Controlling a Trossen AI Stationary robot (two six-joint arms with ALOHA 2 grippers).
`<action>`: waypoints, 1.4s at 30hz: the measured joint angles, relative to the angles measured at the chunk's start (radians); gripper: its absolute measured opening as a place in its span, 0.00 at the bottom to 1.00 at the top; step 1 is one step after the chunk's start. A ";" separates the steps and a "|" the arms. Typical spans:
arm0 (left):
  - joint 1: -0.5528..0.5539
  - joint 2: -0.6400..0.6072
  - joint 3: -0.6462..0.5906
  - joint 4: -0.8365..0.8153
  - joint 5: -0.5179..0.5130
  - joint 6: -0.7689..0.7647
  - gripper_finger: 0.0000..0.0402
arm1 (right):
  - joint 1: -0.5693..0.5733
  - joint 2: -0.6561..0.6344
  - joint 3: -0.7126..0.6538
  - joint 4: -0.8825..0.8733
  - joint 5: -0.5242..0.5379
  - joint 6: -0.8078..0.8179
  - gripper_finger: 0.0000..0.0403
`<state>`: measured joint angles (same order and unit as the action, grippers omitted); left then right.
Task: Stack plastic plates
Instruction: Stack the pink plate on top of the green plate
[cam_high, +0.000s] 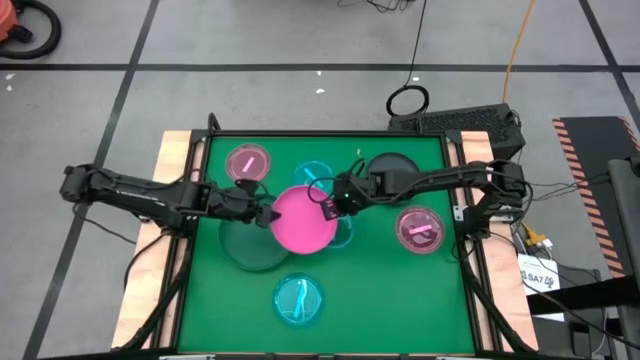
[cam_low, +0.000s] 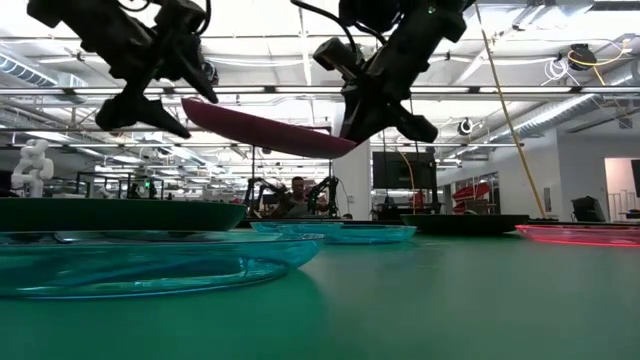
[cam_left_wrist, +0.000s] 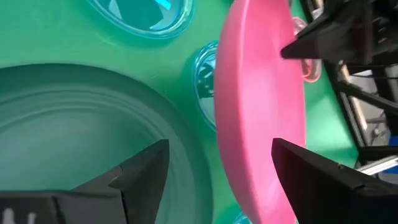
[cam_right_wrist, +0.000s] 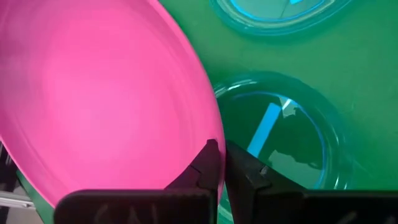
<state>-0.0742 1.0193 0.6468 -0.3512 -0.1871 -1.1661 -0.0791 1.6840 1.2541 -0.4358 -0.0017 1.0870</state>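
The opaque bright pink plate is in the air over mid-table, between my two grippers. My right gripper is shut on its rim on the side toward the table's right. My left gripper is open at the opposite rim, with one finger on either side of the plate's edge. A dark green plate lies flat below the left gripper. A dark grey plate lies at the far right. Two translucent pink plates and three cyan plates rest on the mat. My right gripper pinches the pink plate's rim between its two fingers, one on the upper face and one beneath. It comes from the table's right, slanting down. The plate is lifted clear and tilted, lower at this end. My left gripper's fingers straddle the opposite rim; I cannot tell whether one touches it.
The green mat has free room at the near right and near left. A raised frame borders the table. One cyan plate lies partly under the lifted pink plate. Beyond the table the low view shows a workshop.
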 joint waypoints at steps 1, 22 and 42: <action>0.000 0.011 0.000 0.011 0.000 -0.003 0.70 | -0.002 0.000 0.000 0.000 0.000 -0.001 0.02; 0.003 0.038 -0.003 0.022 -0.028 0.002 0.06 | -0.005 -0.003 0.001 0.006 0.015 -0.008 0.12; 0.045 -0.203 0.002 -0.145 0.169 -0.052 0.05 | -0.034 -0.074 0.005 0.007 -0.156 -0.106 0.58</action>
<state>-0.0294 0.8163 0.6483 -0.4959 -0.0184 -1.2177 -0.1133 1.6105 1.2587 -0.4284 -0.1576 0.9815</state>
